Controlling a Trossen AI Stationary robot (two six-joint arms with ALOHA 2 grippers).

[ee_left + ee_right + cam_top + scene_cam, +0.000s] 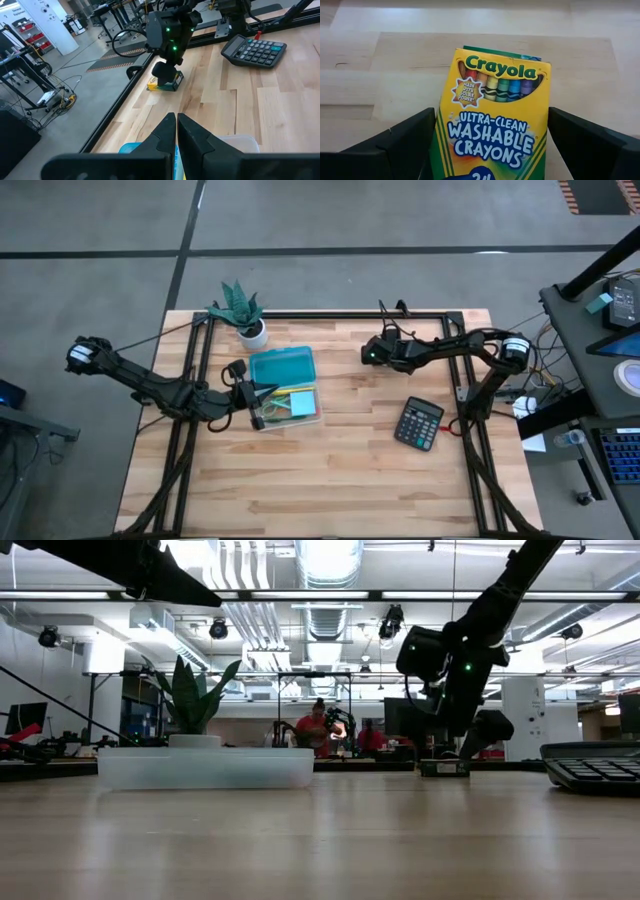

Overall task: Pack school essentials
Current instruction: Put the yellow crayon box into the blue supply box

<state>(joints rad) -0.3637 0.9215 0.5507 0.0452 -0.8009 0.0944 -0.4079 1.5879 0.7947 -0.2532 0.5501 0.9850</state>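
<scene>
High view: on the light wooden plank table [330, 470], a clear plastic case with a turquoise lid [283, 387] lies open left of centre, holding a blue sticky pad and thin coloured items. The left gripper [268, 393] hangs over the case's left edge, its jaws pressed together and empty. A small potted green plant [241, 312] stands just beyond the case at the far edge. The right gripper [370, 354] hovers at the far right-centre; a dark calculator [419, 423] lies nearer, toward the right.

Low view: the case shows as a low translucent box, the plant behind it. The right gripper hangs over a small box resting on the table. People in red sit in the room beyond.

Left wrist view: the left gripper's own fingers [192, 137] meet tip to tip above the case rim. Farther off, the right gripper sits directly over the yellow-green crayon box [165, 83] near the table's far edge.

Right wrist view: the crayon box lies flat on the wood between the right gripper's fingers [405, 142], which are spread wide on either side, with small gaps to the cardboard.
</scene>
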